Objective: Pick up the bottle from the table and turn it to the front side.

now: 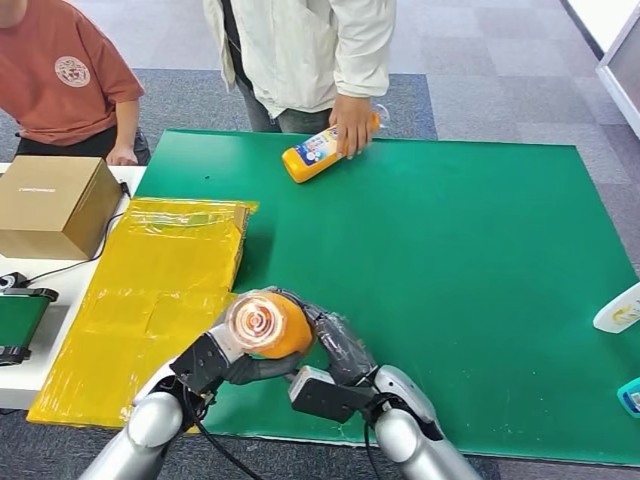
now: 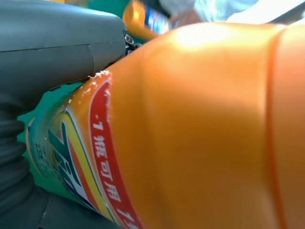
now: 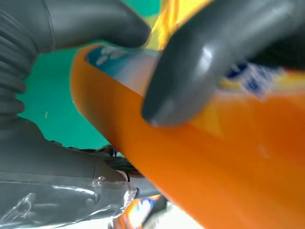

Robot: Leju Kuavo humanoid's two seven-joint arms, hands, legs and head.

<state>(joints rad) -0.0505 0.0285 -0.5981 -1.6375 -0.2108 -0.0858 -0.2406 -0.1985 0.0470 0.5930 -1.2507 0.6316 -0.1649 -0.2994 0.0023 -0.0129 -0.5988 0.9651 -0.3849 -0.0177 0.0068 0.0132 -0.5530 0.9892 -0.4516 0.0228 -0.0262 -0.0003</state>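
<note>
A green table (image 1: pixel 453 300) is carrying a yellow bottle (image 1: pixel 317 155) lying under a person's hand (image 1: pixel 353 125), and yellow plastic sheeting (image 1: pixel 151 300) at its left.

Two orange bottles: one bottle (image 1: pixel 272 325) gripped between the left robot hand (image 1: pixel 219 355) and the right robot hand (image 1: pixel 340 350), the second bottle (image 1: pixel 313 155) lying on the green surface (image 1: pixel 453 290) under a person's hand (image 1: pixel 352 125). Two robot hands, two people at the far edge, one cardboard box (image 1: pixel 53 205), one yellow plastic sheet (image 1: pixel 147 300). One white object (image 1: pixel 619 310) and one blue object (image 1: pixel 630 397) are cut off at the right edge, too partial to identify.
</note>
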